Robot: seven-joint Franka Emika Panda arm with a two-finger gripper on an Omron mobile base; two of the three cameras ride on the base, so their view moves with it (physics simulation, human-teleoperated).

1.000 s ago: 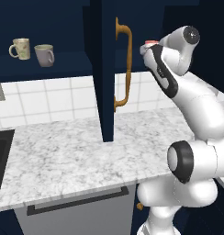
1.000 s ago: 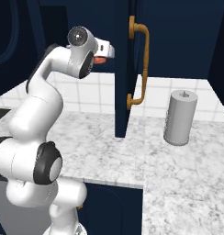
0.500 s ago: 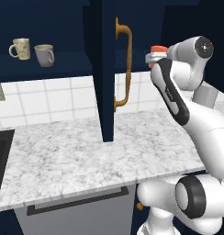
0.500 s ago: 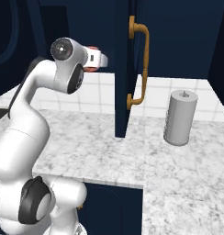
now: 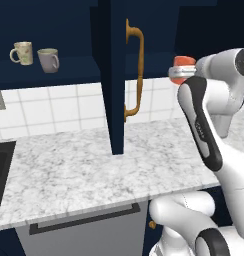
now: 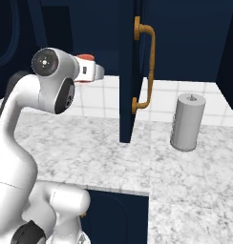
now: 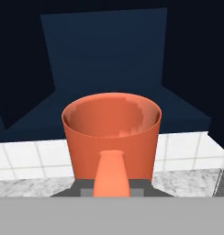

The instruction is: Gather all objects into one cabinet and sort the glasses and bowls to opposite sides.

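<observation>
Orange-red cup (image 7: 111,133) sits upright between our fingers, which pinch it by its handle side, mouth up, raised level with the cabinet shelf. Our gripper (image 5: 180,75) carries it just right of the open navy cabinet door (image 5: 114,75) and its brass handle (image 5: 135,70). Far beyond the door, the cream patterned mug (image 5: 22,52) and grey mug (image 5: 49,60) stand side by side on the shelf.

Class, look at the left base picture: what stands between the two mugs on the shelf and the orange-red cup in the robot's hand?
In the left base view, the open navy cabinet door with its brass handle stands between the mugs and the orange-red cup.
</observation>
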